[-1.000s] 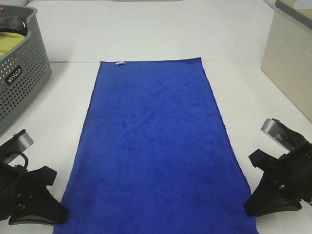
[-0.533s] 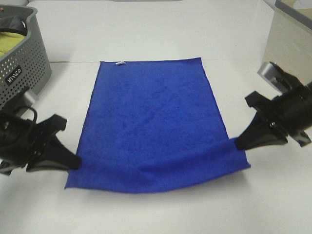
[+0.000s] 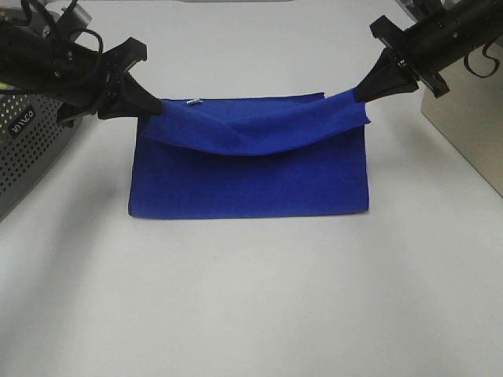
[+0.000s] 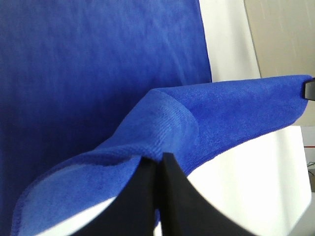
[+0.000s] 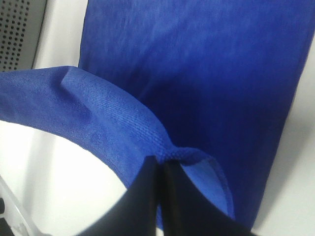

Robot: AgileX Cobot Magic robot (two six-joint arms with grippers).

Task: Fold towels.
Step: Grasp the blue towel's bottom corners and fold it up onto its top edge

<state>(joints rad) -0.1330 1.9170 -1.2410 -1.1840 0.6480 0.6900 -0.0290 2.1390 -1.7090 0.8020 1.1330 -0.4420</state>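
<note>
Royal-blue towel [image 3: 251, 184] doubled over on white surface [image 3: 251, 306], just beside grey basket [image 3: 27, 137]. Upper layer's free edge held raised, sagging in the middle. Corner nearer basket pinched in tightly closed left hand [image 3: 155, 110]; corner farther from basket pinched likewise in right hand [image 3: 361, 96]. Small white tag [image 3: 192, 101] barely legible. Basket largely hidden behind left arm, cut off by frame edge.

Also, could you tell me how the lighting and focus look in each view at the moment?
Exterior high: the white table is washed out with only faint shadows; the towel is evenly lit. Left wrist: the weave is crisp near the left gripper, the flat cloth behind is soft. Right wrist: likewise, the hem is sharp by the right gripper, the table glaring white.
</note>
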